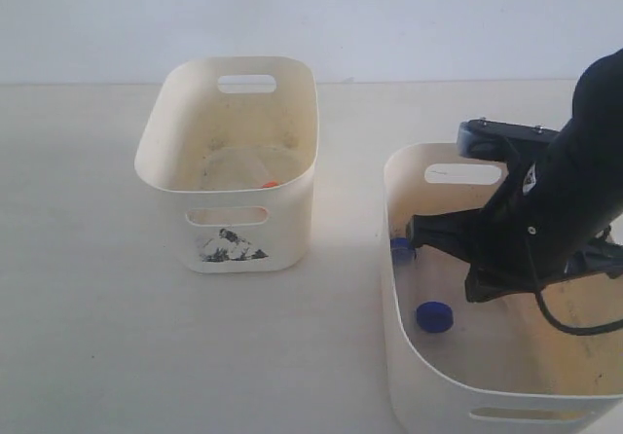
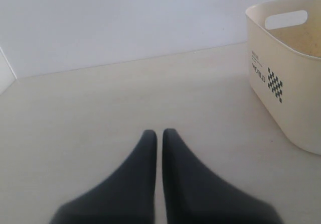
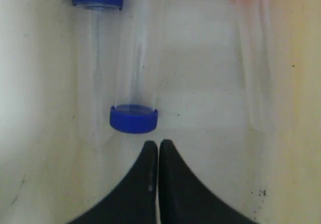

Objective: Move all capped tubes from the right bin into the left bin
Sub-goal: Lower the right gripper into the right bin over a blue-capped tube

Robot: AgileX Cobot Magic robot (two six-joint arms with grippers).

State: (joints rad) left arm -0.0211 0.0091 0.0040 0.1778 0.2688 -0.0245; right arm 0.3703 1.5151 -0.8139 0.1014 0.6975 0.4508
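Wide cream plastic right bin [image 1: 386,259] holds three clear capped tubes lying flat: two blue-capped tubes [image 3: 133,83] near its nine o'clock wall and one orange-capped tube [image 3: 255,58].

Narrow cream stickered left bin [image 1: 164,137], at ten o'clock, shows an orange cap [image 1: 270,184].

Right arm slants down into the right bin. Black right pincer [image 3: 158,143] is clenched and empty, likely lining up.

Left pincer [image 2: 159,132] is clenched and idle over the pale tabletop [image 2: 75,113].

The right arm [image 1: 560,210] is showing a bulky matte black shell with a small white mark and pale screw dots, and a black cable [image 1: 560,329] is looping beneath it. The left gripper [image 2: 159,132] and right gripper [image 3: 159,143] are presenting smooth black jaws, each tapering to a rounded tip.
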